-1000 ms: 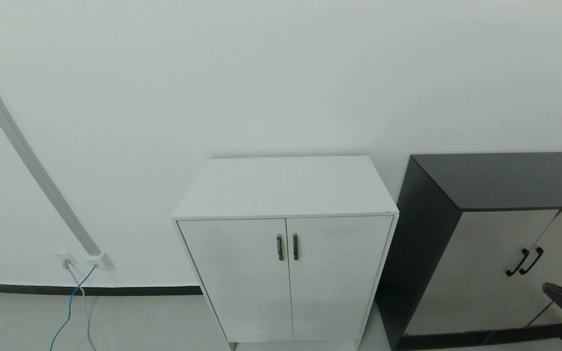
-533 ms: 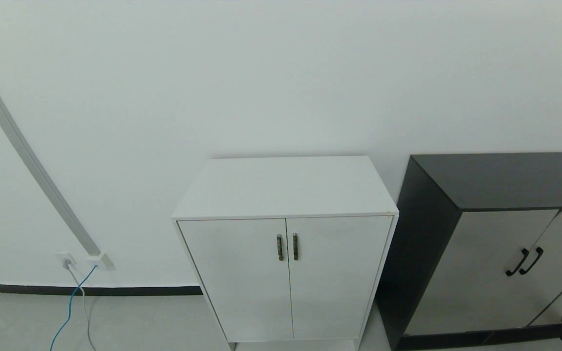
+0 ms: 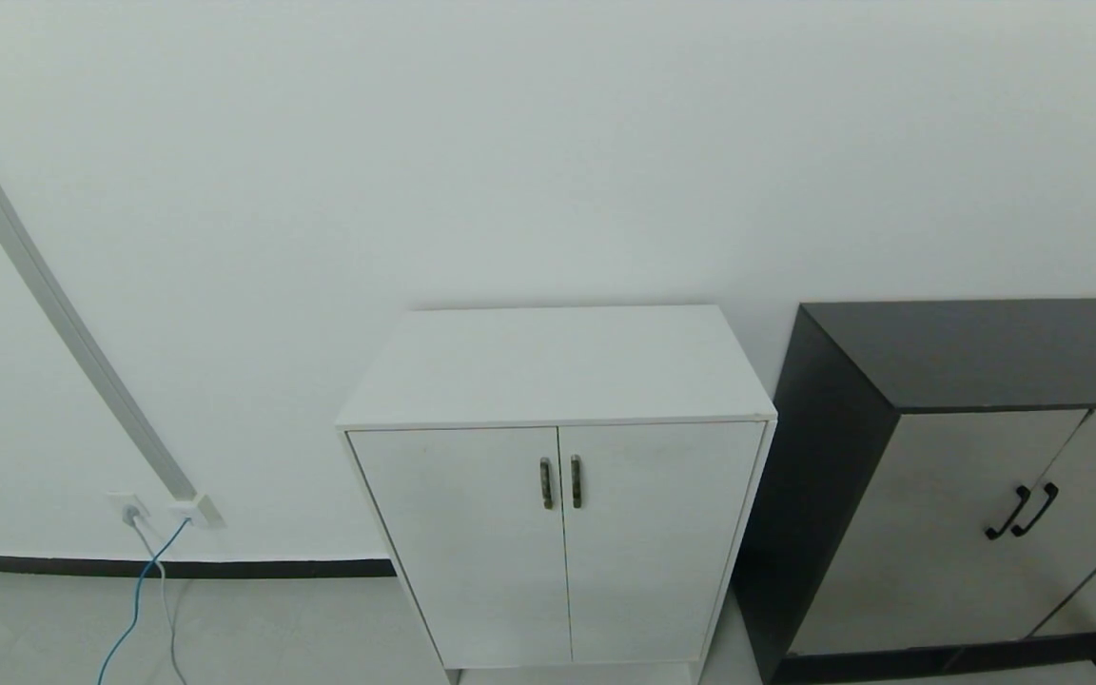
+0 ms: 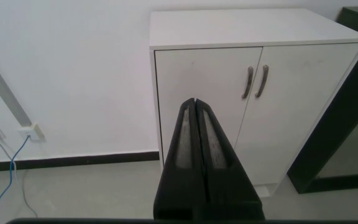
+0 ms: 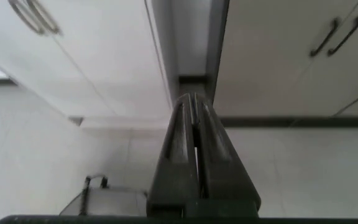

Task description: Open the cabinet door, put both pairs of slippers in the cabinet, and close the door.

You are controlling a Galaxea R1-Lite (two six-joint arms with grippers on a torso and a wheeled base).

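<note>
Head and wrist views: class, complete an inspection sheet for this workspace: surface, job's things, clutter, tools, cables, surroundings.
Surface: grey floor, running to the white wall.
Job's things: white cabinet against the wall, both doors shut, two handles upright side by side.
Clutter: a grey and black object on the floor in front of the white cabinet.
Tools: left tool shut, holding nothing, before the white cabinet; right tool shut, holding nothing, low by the gap between the cabinets.
Cables: blue cable and white cable hang from wall sockets to the floor.
Surroundings: black cabinet with grey doors beside the white cabinet; cable duct slanting down the wall.
</note>
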